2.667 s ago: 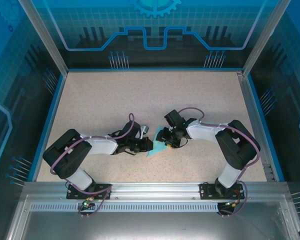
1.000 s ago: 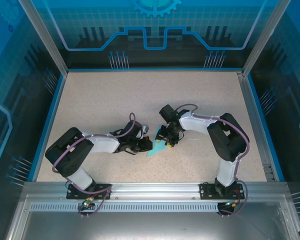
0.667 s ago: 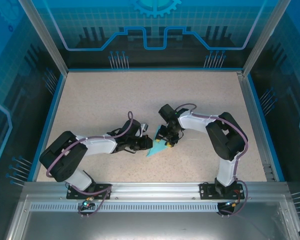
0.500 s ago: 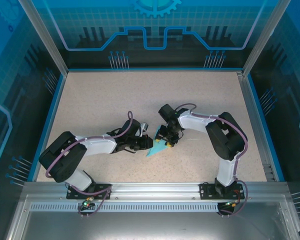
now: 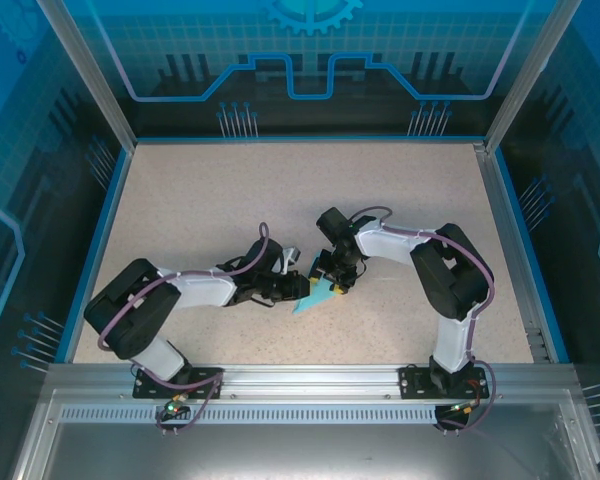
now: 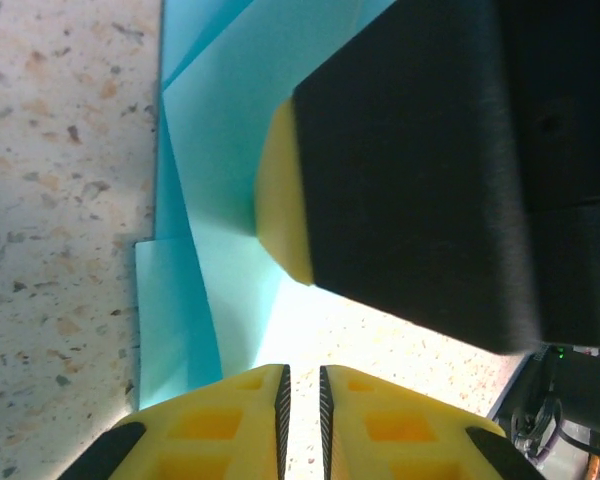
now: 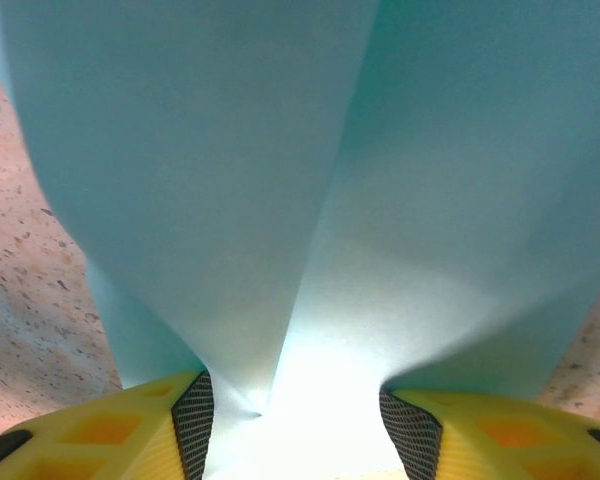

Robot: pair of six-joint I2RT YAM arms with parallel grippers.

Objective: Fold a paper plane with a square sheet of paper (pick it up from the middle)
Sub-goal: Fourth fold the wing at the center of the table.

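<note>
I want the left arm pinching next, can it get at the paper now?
Probably yes: the left gripper sits at the edge of the paper with bare sheet ahead, though the right gripper crowds the middle.

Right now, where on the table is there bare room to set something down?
Bare: far half of the table, to the back wall, and the near strip between arm bases. Crowded: centre, left gripper and right gripper at the paper.

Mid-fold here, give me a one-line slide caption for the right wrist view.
Right gripper open, yellow fingers straddling the crease of the folded cyan paper over the speckled table.
</note>
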